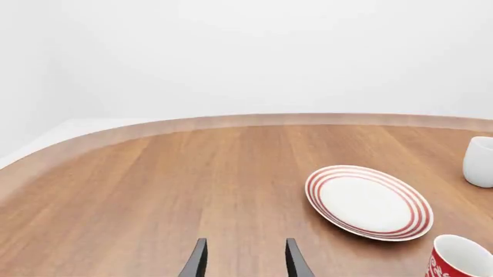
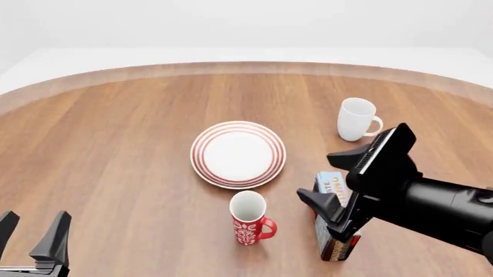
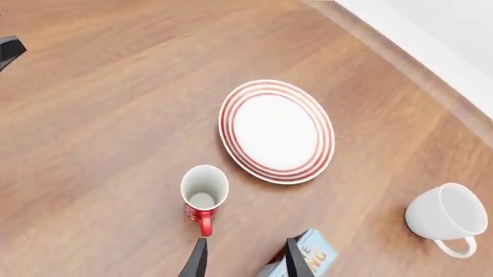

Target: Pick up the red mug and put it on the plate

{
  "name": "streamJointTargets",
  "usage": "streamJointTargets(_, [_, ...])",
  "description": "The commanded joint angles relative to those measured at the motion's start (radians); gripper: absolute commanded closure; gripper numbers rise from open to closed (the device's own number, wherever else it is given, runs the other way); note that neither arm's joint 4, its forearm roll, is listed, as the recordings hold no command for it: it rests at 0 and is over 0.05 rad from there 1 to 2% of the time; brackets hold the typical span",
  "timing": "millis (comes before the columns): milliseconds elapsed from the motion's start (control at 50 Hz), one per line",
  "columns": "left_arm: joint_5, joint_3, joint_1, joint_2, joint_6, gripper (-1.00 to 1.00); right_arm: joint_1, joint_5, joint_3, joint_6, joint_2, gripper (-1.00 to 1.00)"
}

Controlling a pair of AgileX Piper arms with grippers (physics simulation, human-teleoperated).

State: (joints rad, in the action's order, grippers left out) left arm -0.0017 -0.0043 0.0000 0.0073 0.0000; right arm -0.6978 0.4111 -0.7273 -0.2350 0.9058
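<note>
In the left wrist view, the left hand point(image 1: 243, 261) shows only its two dark fingertips, spread apart with bare wood between them and nothing held. Ahead of that hand and off to its right lies the plate point(image 1: 369, 202), flat on the worktop point(image 1: 154, 190). The red mug point(image 1: 460, 258) sits nearer than the plate and further to the right, cut off by the picture's corner. A white mug point(image 1: 479, 161) stands beyond the plate, partly out of frame.

In the front view, the left hand point(image 2: 32, 236) hangs low at the near left, fingers apart, well away from everything. The right hand point(image 2: 345, 183) is raised above the worktop, its two fingers spread wide and gripping nothing. The red mug point(image 2: 250, 218) stands upright to the left of this hand, its handle turned towards it, just nearer than the plate point(image 2: 238, 154) and apart from its rim. A small box point(image 2: 333, 214) lies flat directly under the right hand. The white mug point(image 2: 357, 119) stands further out, beyond the hand.

In the right wrist view, the right hand point(image 3: 243, 261) has its fingertips apart. The red mug point(image 3: 203, 193) stands just ahead of them, handle pointing back at the hand, with the plate point(image 3: 277, 131) beyond it. The box point(image 3: 308, 255) lies beside one fingertip, and the white mug point(image 3: 448, 214) sits well off to the side.
</note>
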Motion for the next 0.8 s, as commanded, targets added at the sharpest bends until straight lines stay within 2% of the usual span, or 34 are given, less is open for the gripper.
streamJointTargets(20, [0.0,0.0,0.0,0.0,0.0,-1.0,-0.006,-0.039,0.023,0.011,0.065,-1.0])
streamJointTargets(420, [0.0,0.0,0.0,0.0,0.0,-1.0,-0.043,-0.111,0.034,0.034,0.16,-1.0])
streamJointTargets(800, [0.0,0.0,0.0,0.0,0.0,-1.0,-0.077,-0.211,0.106,0.081,0.215,-1.0])
